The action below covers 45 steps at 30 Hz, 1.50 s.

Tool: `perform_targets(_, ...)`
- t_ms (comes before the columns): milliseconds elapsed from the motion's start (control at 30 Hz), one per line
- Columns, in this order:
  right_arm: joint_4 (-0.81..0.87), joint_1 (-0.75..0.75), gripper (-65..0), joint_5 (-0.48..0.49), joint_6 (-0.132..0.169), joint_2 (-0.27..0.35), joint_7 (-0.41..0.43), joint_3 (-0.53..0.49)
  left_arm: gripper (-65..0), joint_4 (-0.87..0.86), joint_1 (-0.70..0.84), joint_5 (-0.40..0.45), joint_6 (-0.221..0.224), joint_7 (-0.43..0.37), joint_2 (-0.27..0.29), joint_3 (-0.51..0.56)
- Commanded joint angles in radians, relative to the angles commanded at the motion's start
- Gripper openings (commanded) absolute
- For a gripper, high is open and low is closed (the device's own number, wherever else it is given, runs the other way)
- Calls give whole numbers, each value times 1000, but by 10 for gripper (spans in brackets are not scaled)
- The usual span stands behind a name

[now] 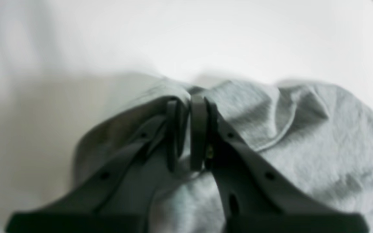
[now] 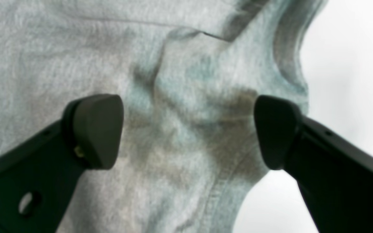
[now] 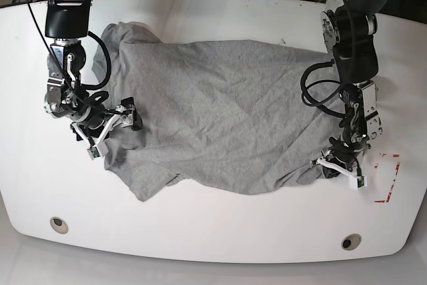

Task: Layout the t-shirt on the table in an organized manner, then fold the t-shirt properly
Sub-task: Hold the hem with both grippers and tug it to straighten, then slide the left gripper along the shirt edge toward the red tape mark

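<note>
Lying near the front rim at 5 and 7 o'clock: two grey grommets (image 3: 351,241) in the white bench (image 3: 213,238). Sitting at 4 o'clock: red dashed mark (image 3: 389,178), clear of the cloth. Pinching a bunched edge of the t-shirt (image 3: 220,118) at 4 o'clock: left gripper (image 1: 188,134), pads nearly together with fabric folded between them. Hovering at 9 o'clock over the opposite edge: right gripper (image 2: 188,131), spread wide, cloth lying under the gap but not clamped. Spreading across the bench centre toward 12 o'clock: grey t-shirt, partly flattened, front hem rumpled and doubled under. Risking here: one-sided pulling by the left gripper, dragging the whole garment and deepening creases, since the other edge is unheld; thin pinch possibly slipping free under tension.
</note>
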Motion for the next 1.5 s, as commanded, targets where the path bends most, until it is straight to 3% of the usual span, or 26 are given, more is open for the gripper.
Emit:
perform_targets(467,0,0,-50,0,0,0,0,0,-612,97,-64,-2,0,43,-29,-32)
perform_targets(800,0,3,-50,0,0,0,0,0,-602,95,-109,2,-2,55,-55,-124)
perform_targets(900,0,3,-50,0,0,0,0,0,-529,95,-107,2,-3,115,-55,-117)
perform_targets(967,0,5,-50,0,0,0,0,0,-441,97,-106,2,-3,153,-55,-110)
perform_targets(1133,-2,5,-50,0,0,-2,0,0,-289,98,-64,3,-2,184,-55,-100)
perform_targets(1200,-2,6,-50,0,0,-2,0,0,-262,101,-46,3,-2,190,-54,-84)
perform_targets(1500,-3,6,-50,0,0,-2,0,0,-263,95,17,2,-2,195,-38,-63)
